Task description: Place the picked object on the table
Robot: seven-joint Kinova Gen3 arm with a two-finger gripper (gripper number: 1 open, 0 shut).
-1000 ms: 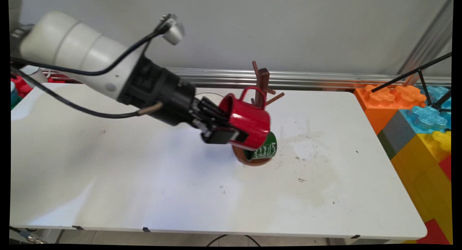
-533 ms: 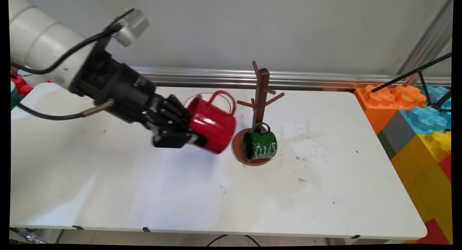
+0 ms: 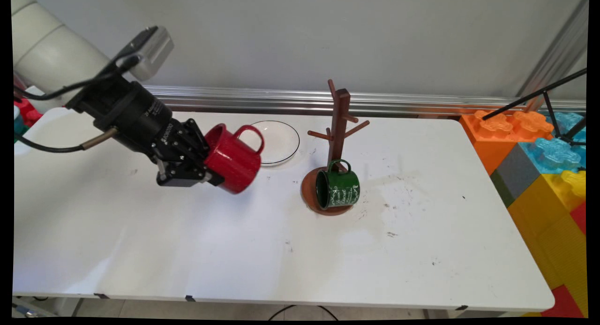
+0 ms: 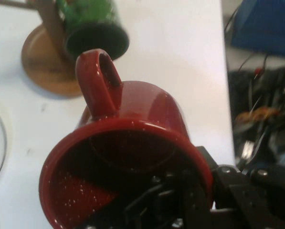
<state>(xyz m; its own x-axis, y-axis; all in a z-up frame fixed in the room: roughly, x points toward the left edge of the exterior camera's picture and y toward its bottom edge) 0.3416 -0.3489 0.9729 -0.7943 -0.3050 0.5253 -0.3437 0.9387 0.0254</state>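
Note:
My gripper (image 3: 206, 171) is shut on the rim of a red speckled mug (image 3: 233, 158), one finger inside and one outside. I hold the mug tilted above the table's left middle, its handle up. In the hand view the red mug (image 4: 132, 138) fills the frame with its mouth toward the camera, and the gripper (image 4: 190, 200) clamps its lower rim. A brown wooden mug tree (image 3: 338, 123) stands to the right on a round base. A green mug (image 3: 338, 190) hangs low on the tree, mouth facing left; the hand view shows this green mug (image 4: 92, 26) beside the tree's base (image 4: 47, 59).
A white plate (image 3: 277, 142) with a dark rim lies on the table behind the red mug. Large coloured toy blocks (image 3: 539, 165) are stacked past the table's right edge, with a black tripod leg (image 3: 539, 93) above them. A metal rail (image 3: 422, 102) runs along the wall.
The arm has pulled back to the left with the red mug, away from the mug tree. The white plate, partly hidden before, now shows more fully.

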